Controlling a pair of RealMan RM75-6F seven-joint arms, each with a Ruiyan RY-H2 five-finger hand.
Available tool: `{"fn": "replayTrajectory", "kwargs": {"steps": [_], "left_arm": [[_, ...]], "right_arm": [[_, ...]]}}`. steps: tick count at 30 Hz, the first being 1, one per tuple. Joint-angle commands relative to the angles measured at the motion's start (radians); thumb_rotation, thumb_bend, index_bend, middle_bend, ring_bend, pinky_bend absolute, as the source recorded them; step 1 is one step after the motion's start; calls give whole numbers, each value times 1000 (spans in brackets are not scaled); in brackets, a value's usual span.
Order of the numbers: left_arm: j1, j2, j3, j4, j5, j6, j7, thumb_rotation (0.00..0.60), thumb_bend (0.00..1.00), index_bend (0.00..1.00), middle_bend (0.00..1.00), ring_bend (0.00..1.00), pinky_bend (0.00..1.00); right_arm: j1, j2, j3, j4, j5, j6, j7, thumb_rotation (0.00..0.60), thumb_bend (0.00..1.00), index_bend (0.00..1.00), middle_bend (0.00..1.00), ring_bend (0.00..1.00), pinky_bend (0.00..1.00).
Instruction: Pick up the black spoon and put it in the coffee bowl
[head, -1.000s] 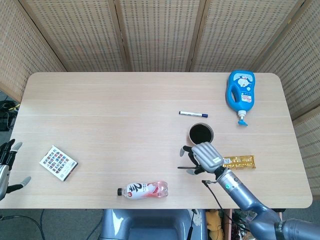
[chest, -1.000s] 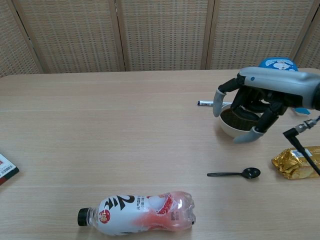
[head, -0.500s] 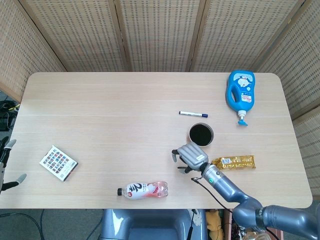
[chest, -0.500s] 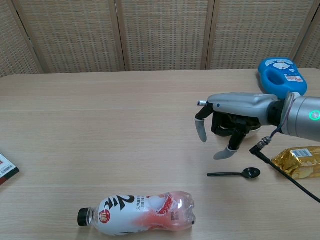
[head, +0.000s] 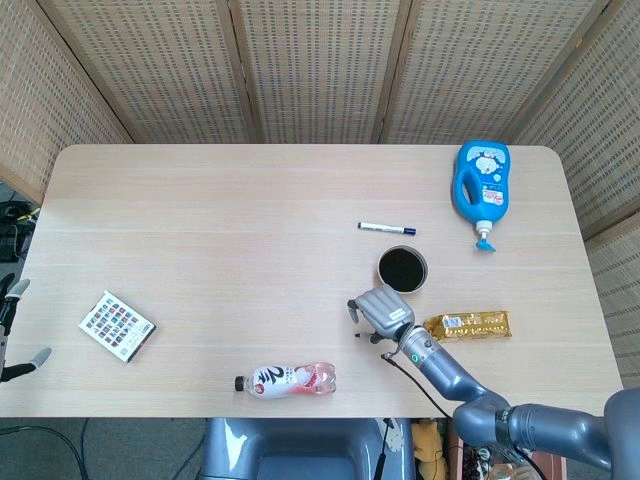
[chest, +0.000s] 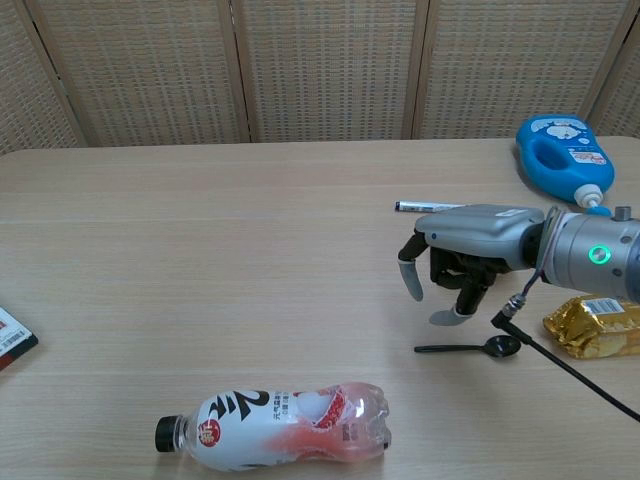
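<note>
The black spoon (chest: 468, 347) lies flat on the table, its bowl end to the right. My right hand (chest: 455, 265) hovers just above and behind it, fingers apart and curved downward, holding nothing. In the head view this right hand (head: 383, 310) covers most of the spoon, and only the handle tip (head: 358, 334) shows. The coffee bowl (head: 402, 268), dark inside, stands just beyond the hand; the chest view hides it behind the hand. My left hand (head: 12, 325) shows at the table's left edge, fingers apart and empty.
A gold snack bar (chest: 592, 325) lies right of the spoon. A drink bottle (chest: 275, 417) lies on its side at the front. A marker pen (head: 386, 228) and a blue detergent bottle (head: 481, 179) lie behind the bowl. A card pack (head: 117, 326) sits far left.
My right hand has lowered over the spoon. The spoon has not moved. The left hand slid further off the left edge.
</note>
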Motion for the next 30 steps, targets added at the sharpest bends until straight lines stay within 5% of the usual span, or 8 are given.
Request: {"fn": "replayTrajectory", "kwargs": {"steps": [1,13,30], "left_arm": [[0,-1,0,2,1,2,-2,600,181,0,0,0,0],[0,-3,6,9,10,8,-13,600,182,0,0,0,0],[9,-5,11,20,13,21,-28,600,181,0,0,0,0]], "right_arm": [[10,-5,-15,-8,37,22,-48,600,450,562,997,1000,1000],[32,-37,-51,-18,160,58,-132,600,461,562,998,1000,1000],[52,-100,-89,52,183,88,-185,600,461,562,997,1000,1000]]}}
